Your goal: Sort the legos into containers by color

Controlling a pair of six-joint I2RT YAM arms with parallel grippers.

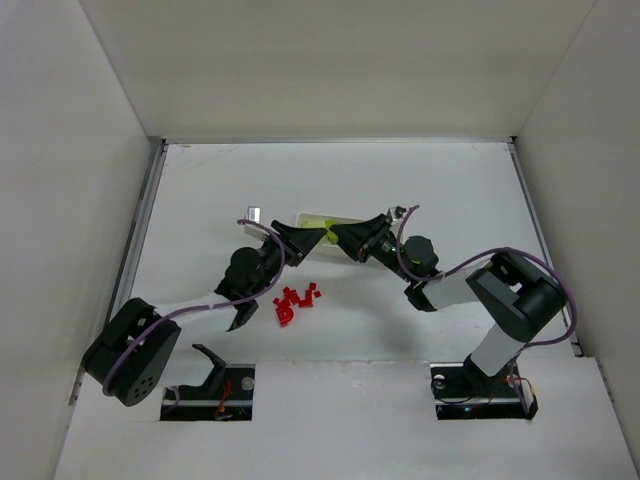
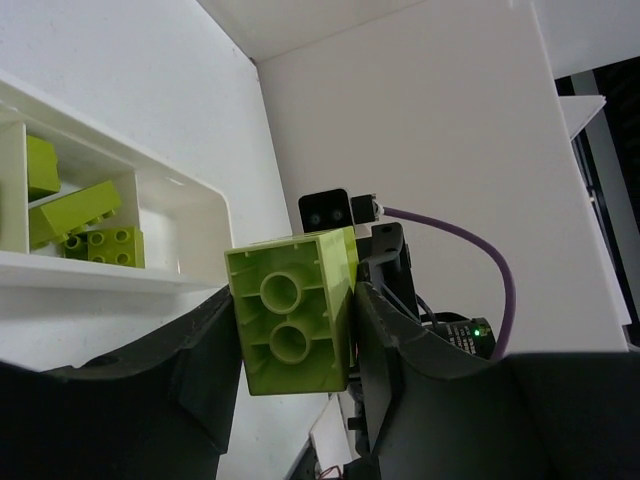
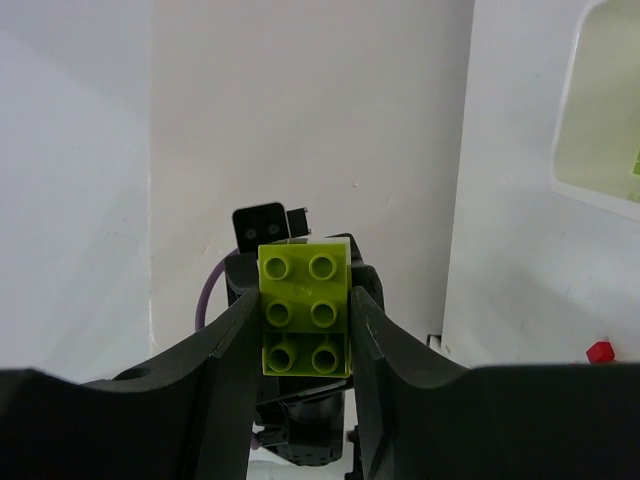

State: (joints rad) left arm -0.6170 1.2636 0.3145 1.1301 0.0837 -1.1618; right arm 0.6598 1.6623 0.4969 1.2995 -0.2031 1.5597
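Held brick: a lime-green plastic brick (image 2: 290, 325) with two rows of three studs is hanging in the air near the tray. Its hollow underside is facing the left wrist view and its studded top the right wrist view.
Left end effector (image 2: 295, 345): it is clamping the lime-green plastic brick, with a black finger pressing on each of two opposite sides.
Right end effector (image 3: 305, 330): it is gripping what looks like the same brick from the opposite direction, its fingers tight against both sides.
Tray: a long shallow white plastic tray (image 2: 195, 195) is lying at mid-worktop. Its middle compartment is holding three loose lime-green bricks (image 2: 78, 208), tilted against one another.
Red pile: a cluster of small bright red plastic bricks (image 1: 295, 300) is sitting on the worktop nearer the arm bases than the tray and apart from it.
In the way: both arms are meeting over the tray and hiding most of it from above. In each wrist view the opposite arm's black camera housing (image 2: 325, 208) is sitting right behind the brick.
Nearby: a purple cable (image 2: 480, 250) is looping off the right arm, and a small pale grey piece (image 1: 252, 212) is attached to the left arm's wrist.
Surface: the white worktop (image 1: 450, 190) is carrying everything.
Room: plain white walls (image 1: 300, 60) are enclosing it on three sides.
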